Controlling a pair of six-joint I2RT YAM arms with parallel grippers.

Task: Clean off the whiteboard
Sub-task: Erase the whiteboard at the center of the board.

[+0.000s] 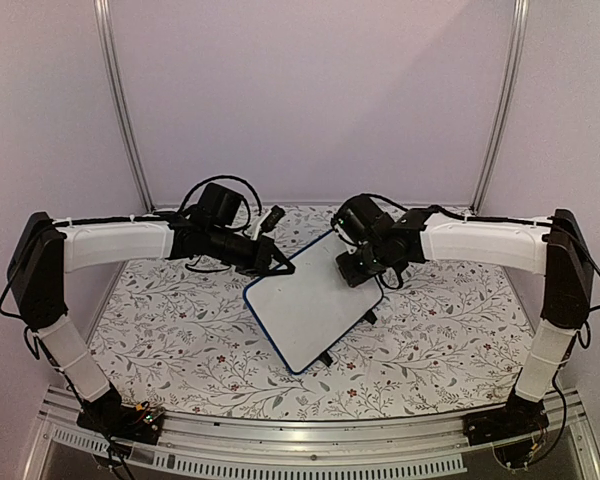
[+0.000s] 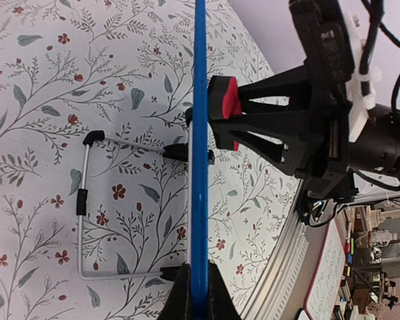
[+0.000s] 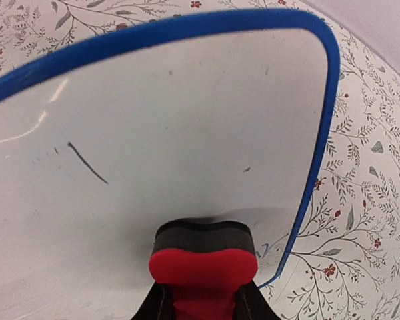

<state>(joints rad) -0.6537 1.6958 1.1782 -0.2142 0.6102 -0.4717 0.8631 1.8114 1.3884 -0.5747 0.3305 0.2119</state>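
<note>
The whiteboard (image 1: 310,300), white with a thin blue frame, stands tilted on its wire stand in the middle of the table. My left gripper (image 1: 283,268) is shut on its upper left edge; the left wrist view shows the blue frame (image 2: 199,153) edge-on between my fingers. My right gripper (image 1: 352,268) is shut on a red eraser with a dark felt pad (image 3: 203,257), and the pad presses on the board face (image 3: 173,120) near its right edge. A short black marker line (image 3: 88,163) and small specks remain on the board.
The table carries a floral cloth (image 1: 170,330). The board's wire stand (image 2: 87,200) rests on the cloth behind the board. A metal rail (image 1: 300,440) runs along the near edge. Grey walls and two upright posts (image 1: 125,110) close the back.
</note>
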